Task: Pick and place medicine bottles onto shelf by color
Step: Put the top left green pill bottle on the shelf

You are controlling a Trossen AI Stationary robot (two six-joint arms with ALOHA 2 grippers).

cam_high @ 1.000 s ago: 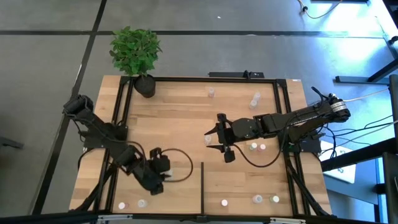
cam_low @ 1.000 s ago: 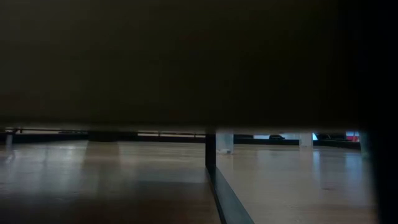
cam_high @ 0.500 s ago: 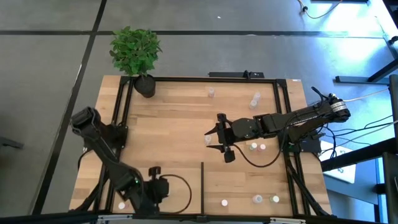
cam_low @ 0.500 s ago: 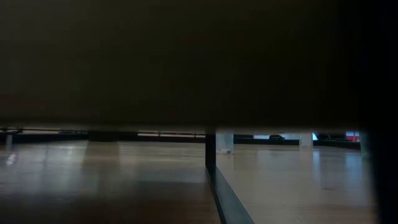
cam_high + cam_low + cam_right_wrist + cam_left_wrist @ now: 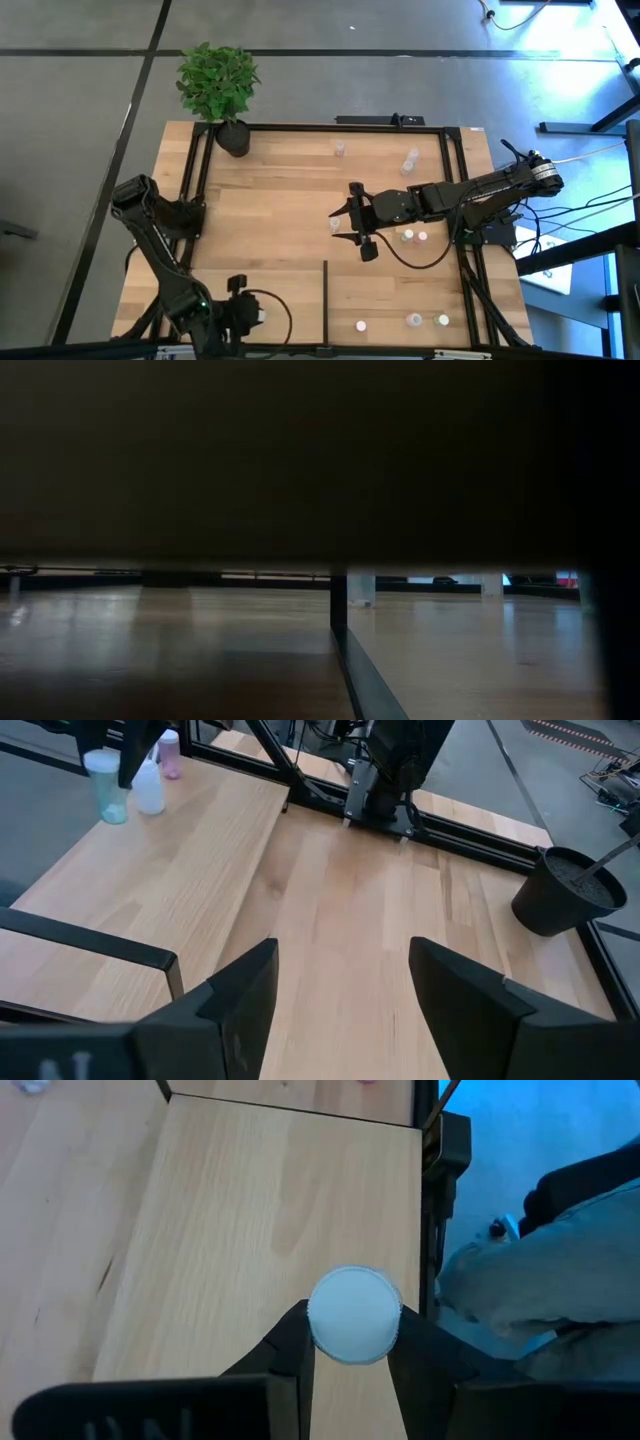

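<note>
Gripping a white-capped bottle (image 5: 354,1316) by the sides just under the cap, left gripper (image 5: 350,1342) closed on it and hanging over the shelf (image 5: 250,1220), close to the near left corner going by the overhead shot. Looking tiny, light and rigid, probably slick plastic, so likely easy to squirt out of the fingers or tip on landing; best taken low on the body, squarely across the middle, and set down gently. Sitting loose elsewhere: more bottles (image 5: 413,158) toward the far right, a few (image 5: 414,320) along the near edge. Waiting mid-table with jaws part open and holding nothing, right gripper (image 5: 345,222). Showing boards, a divider (image 5: 338,605) and bottles beyond it, the low view.
</note>
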